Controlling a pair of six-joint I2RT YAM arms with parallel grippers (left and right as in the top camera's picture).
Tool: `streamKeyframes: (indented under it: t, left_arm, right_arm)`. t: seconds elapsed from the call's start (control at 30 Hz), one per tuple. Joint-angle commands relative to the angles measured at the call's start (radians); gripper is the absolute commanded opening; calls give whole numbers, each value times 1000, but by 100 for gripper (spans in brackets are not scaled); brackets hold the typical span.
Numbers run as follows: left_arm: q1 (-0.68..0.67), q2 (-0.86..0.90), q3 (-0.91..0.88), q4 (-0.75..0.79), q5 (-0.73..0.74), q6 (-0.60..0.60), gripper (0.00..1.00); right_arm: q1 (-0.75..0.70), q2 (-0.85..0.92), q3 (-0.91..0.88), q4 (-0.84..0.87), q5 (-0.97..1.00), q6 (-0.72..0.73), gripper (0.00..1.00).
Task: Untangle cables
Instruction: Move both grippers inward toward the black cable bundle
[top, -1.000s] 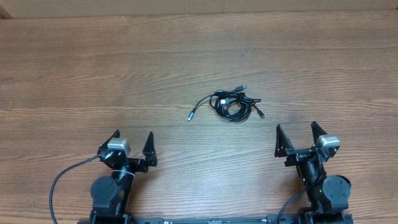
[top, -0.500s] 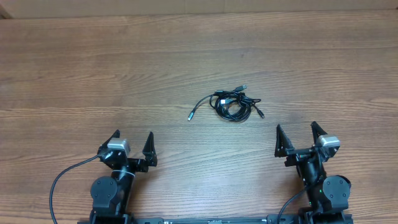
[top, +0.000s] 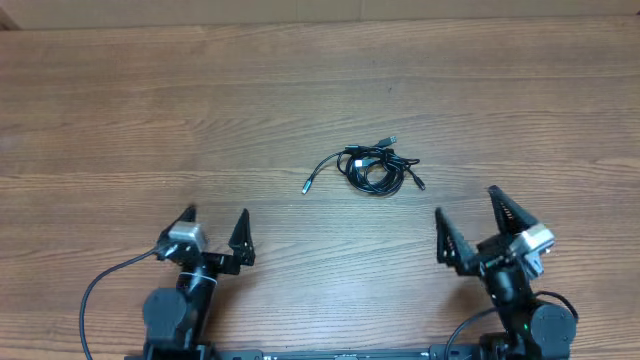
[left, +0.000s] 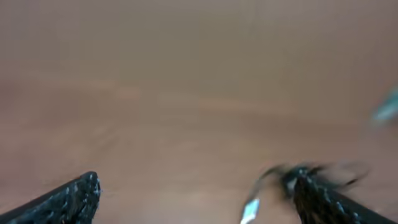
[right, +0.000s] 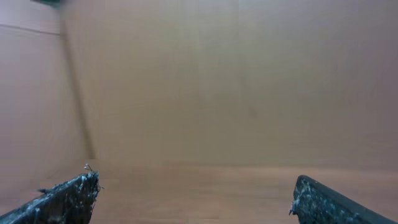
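My left tool (top: 216, 214) and right tool (top: 466, 201) stand spread wide, well apart from the cables (top: 375, 170), which lie knotted (silvery tip trailing left) on the surface (top: 150, 120).

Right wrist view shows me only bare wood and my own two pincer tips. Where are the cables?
Observer: The cables lie in one knotted bundle on the table, ahead and to the left of the right pincer, outside your frame.
Operator: Is there a loose end I could go for?
Observer: Yes. One strand trails out of the bundle's left side and ends in a silvery-blue plug, lying clear of the knot.
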Motion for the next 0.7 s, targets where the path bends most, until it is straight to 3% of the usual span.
streamKeyframes:
  t: [0.0, 0.03, 0.1, 0.17, 0.27, 0.3, 0.47, 0.53, 0.57, 0.67]
  left_arm:
    - [-1, -6, 1, 253, 335, -74, 100]
    - [-1, -6, 26, 345, 382, -74, 100]
    - [-1, -6, 125, 297, 392, -59, 100]
    - [-1, 13, 331, 27, 380, 72, 99]
    - [-1, 108, 579, -274, 299, 172, 100]
    - [-1, 204, 735, -448, 251, 191, 100]
    - [-1, 770, 1354, -1136, 280, 237, 100]
    - [-1, 895, 1458, -1235, 376, 225, 100]
    - [-1, 976, 1508, -1268, 500, 190, 100]
    - [-1, 1093, 1526, -1301, 648, 187, 99]
  right_arm:
    - [-2, -6, 109, -107, -84, 15, 100]
    - [-2, -6, 175, -204, -80, -20, 100]
    - [-2, -3, 332, -428, 12, -87, 100]
    - [-2, 29, 515, -650, 161, -100, 100]
    - [-2, 98, 661, -778, 212, -125, 100]
    - [-1, 163, 733, -828, 207, -125, 100]
    - [-1, 527, 959, -1001, 8, -125, 100]
    - [-1, 643, 1028, -1059, -54, -125, 100]
    - [-1, 725, 1073, -1103, -126, -124, 100]
    - [-1, 841, 1098, -1153, -316, -124, 100]
